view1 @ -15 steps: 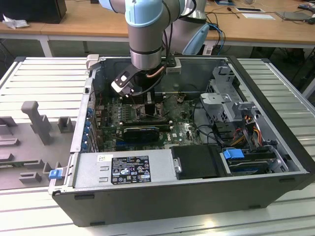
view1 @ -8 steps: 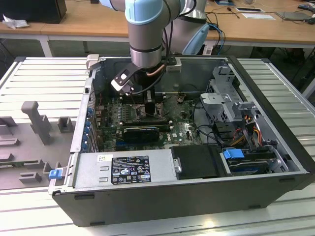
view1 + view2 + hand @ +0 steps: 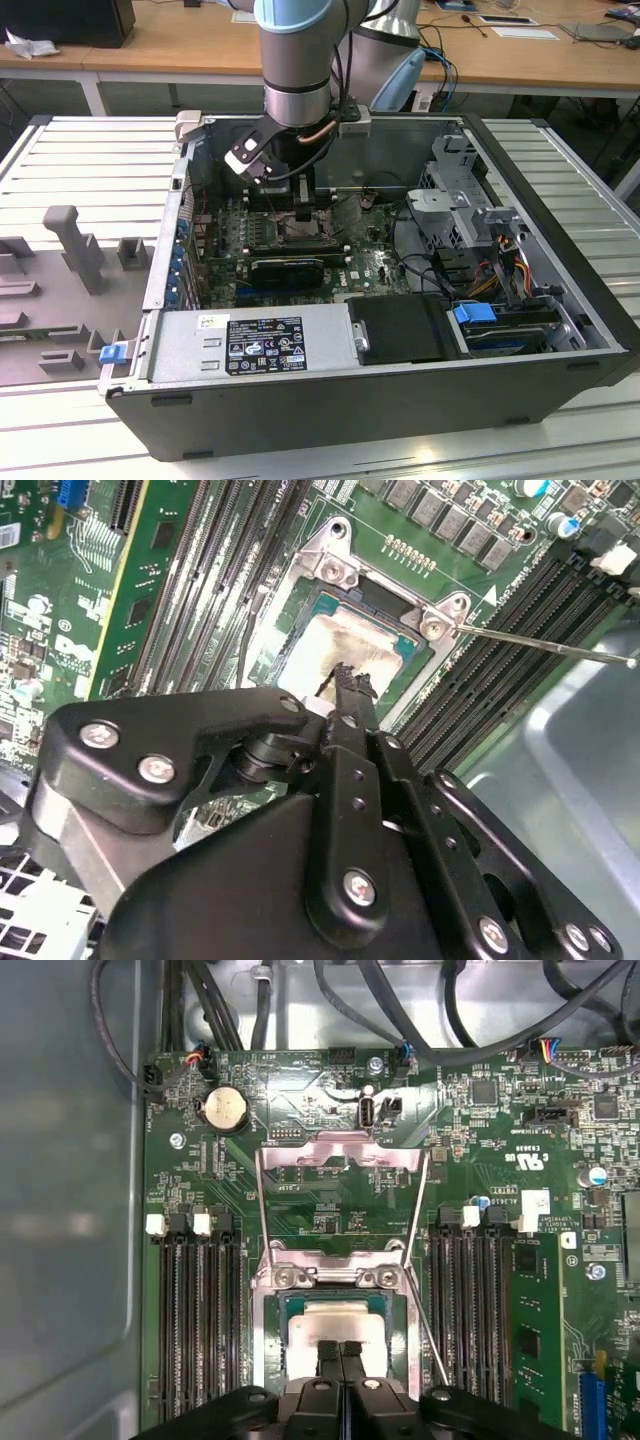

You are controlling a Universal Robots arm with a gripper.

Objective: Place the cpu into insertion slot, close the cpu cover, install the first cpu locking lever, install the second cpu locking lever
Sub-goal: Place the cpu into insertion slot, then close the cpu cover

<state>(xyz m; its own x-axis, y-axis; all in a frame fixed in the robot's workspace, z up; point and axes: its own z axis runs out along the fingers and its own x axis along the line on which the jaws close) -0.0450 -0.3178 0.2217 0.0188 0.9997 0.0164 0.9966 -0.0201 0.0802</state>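
Your gripper [image 3: 340, 1352] is pointing down, jaws pressed together, holding nothing. The cpu [image 3: 335, 1322] is lying flat in the insertion slot [image 3: 272, 1320], directly beneath the jaw tips; the cpu cover [image 3: 340, 1152] is standing open beyond it.

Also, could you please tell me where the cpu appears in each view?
Exterior view: hidden beneath the gripper, over the motherboard.
First wrist view: the cpu, a pale square at the gripper's tip.
Second wrist view: the cpu just past the gripper's tip.
Shared landmark: the gripper.
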